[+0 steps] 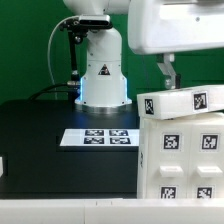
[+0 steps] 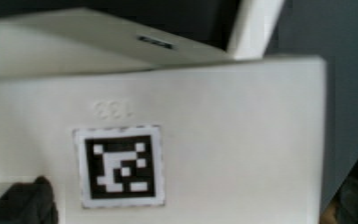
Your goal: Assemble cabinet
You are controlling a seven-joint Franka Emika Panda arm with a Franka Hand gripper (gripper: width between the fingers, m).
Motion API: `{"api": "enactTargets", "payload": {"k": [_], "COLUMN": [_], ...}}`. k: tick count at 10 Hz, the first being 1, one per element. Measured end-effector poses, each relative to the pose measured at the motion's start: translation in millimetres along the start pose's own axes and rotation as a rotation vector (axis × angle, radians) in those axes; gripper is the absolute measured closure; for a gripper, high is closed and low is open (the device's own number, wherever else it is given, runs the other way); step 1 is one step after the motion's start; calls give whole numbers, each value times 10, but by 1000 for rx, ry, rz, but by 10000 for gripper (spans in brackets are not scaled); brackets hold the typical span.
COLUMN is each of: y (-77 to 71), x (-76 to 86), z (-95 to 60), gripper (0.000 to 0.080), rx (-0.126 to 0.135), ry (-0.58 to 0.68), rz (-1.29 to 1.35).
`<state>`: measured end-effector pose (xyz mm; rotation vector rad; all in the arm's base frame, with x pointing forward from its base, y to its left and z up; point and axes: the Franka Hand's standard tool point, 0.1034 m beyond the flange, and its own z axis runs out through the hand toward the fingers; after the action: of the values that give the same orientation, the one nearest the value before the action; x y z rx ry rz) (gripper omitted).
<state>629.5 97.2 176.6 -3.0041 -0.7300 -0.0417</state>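
We see the cabinet (image 1: pixel 182 145) standing at the exterior view's right on the counter (image 1: pixel 45 140), just beside the marker board (image 1: pixel 97 137), with a loose tagged panel (image 1: pixel 185 101) lying tilted on top of it. Our claw (image 1: pixel 169 72) hovers just above that panel, fingers apart and gripping nothing. In the wrist view the loose panel's tagged top fills most of the frame. We judge the risk is a finger landing on the tilted panel and pushing it off, or shifting the cabinet. We cannot tell whether any compartment holds anything.
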Motion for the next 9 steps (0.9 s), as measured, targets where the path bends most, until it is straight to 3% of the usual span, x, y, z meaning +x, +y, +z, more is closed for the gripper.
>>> {"api": "enactTargets", "payload": {"k": [1,4,6,9], "y": [-46,-11,-2,34], "x": [53,32,43,34], "z": [-23,-15,-26,-14], "gripper": [3,3,3,3], "rx": [-16,-30,-87,-95], "ry": [7,-6,-57,-84], "rz": [-64,-310,-728,-951]}}
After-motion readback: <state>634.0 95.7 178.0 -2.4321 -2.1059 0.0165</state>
